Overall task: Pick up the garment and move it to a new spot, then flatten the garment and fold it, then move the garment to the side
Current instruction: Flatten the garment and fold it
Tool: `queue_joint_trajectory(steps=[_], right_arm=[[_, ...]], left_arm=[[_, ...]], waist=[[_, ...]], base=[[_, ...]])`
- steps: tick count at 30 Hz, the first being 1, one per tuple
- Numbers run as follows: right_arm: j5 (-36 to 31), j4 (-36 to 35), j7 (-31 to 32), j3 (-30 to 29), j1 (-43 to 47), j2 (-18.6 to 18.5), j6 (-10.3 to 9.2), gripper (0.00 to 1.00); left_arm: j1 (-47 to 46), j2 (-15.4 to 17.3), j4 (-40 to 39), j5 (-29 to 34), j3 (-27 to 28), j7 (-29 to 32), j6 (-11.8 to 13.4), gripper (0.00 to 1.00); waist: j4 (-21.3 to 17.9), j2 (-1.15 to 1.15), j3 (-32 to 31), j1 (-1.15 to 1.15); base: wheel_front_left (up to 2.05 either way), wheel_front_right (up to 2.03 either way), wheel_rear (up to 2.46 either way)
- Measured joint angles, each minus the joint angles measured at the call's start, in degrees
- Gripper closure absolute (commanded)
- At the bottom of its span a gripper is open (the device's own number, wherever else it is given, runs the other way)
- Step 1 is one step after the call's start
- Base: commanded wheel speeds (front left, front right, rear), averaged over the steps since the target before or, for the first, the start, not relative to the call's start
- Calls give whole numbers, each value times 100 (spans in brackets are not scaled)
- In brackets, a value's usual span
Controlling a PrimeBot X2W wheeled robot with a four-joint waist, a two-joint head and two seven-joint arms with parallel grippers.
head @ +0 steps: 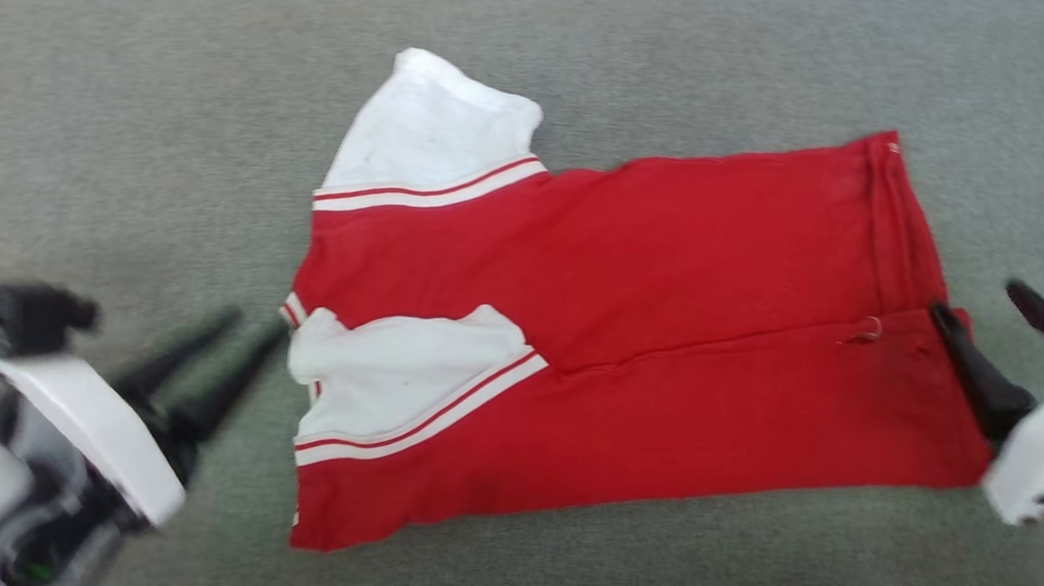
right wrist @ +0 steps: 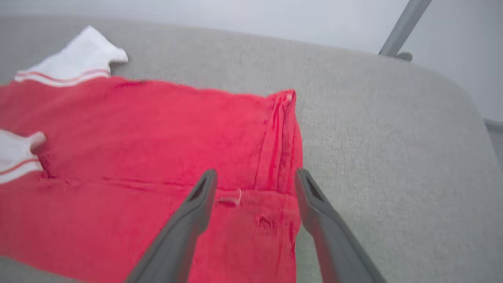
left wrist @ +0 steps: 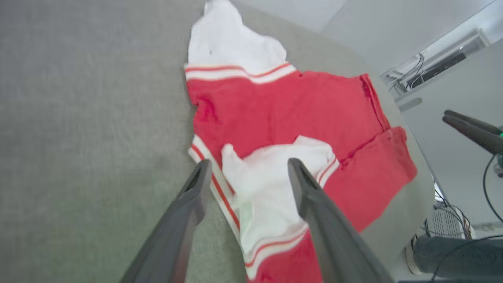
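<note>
Looking over the broad grey fabric surface (head: pixel 133 124), you find the garment (head: pixel 668 275) lying flat on it, stretched between your two pincers, its red body plain side up. A long edge runs lengthwise across its middle, from the sleeve end to the hem end.

Your left gripper (head: pixel 255 322) sits just off the garment's sleeve end. Its two dark fingers stand apart and hold nothing. In the head view their tips point at the cloth, very near its edge; whether they touch it is lost in blur.

Your right gripper (head: pixel 977 298) sits at the opposite end, at the hem (head: pixel 907 226). Its jaws are also spread and empty. One fingertip is over the red cloth at the hem's corner and the other is beyond it, over the bare grey surface.

Directly ahead of the left fingers lies a white sleeve (head: pixel 400 367), turned in onto the red body, with red-and-white striped trim (head: pixel 443 406) along its base. A second white sleeve (head: pixel 432 133) sticks out well past it, on the garment's far side.

Just ahead of the right fingers, between them in the right wrist view, a small pale loop of thread (head: pixel 866 330) sits on the long edge.
</note>
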Motion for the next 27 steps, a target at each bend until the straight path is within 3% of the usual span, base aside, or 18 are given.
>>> queue_joint_trajectory(steps=[7,13,19,24,27], right_arm=[[-678,550,-1866,414,-478,721,0,0],[-905,843,-2442,561,-690,1191,0,0],[-971,1043,-2566,557,-821,1391,0,0],[-972,1106,-2520,683,-948,1459,0,0],[-972,1143,-2512,725,-966,1481,0,0]], left_arm=[[-971,-53,949,268,500,-169,-113,0],[-1966,-279,1993,673,428,446,-275,0],[-3147,-633,2965,804,24,2183,-459,0],[-3942,-705,3494,598,-238,3744,-495,0],[-4203,-731,3639,599,-415,4366,-508,0]], waist=[[-419,0,159,0],[-775,0,330,0],[-1128,0,622,0],[-1353,0,891,0],[-1453,0,1032,0]], base=[[0,0,0],[0,0,0],[0,0,0],[0,0,0],[0,0,0]])
